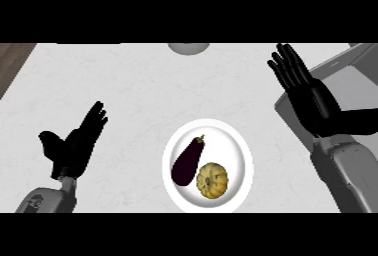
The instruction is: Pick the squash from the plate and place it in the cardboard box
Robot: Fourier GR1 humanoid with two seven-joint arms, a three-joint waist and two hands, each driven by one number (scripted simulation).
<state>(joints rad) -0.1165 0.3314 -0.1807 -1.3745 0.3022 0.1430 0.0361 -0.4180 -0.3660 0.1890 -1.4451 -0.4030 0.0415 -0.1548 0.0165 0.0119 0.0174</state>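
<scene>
The right hand (308,95) is up and to the right of the plate (238,145), with its fingers straight and spread, and it holds nothing. It has not touched any food yet. It hangs over the edge of a grey thing at the right side, which is probably the cardboard box (347,75), though only a corner of it shows, so that is a guess. The left hand (74,145) is well to the left of the plate, open too, fingers up, just resting with nothing in it. The plate is white and round and sits on the pale counter (125,85) between the two hands. On the plate lie two things. The squash (214,181) is small, yellow and bumpy, and it sits on the lower right part of the plate. Right beside it, on its left, is a dark purple eggplant (187,161), long and leaning; the two look like they touch or nearly do. Far above the plate, at the top edge, a little round pale thing (187,47) peeks in, too cut off to name. So the job looks like it is only at the start: the squash is not picked yet. Next, the right hand should come down toward the plate, reach the squash from its free right side, and close round it without bumping the eggplant
</scene>
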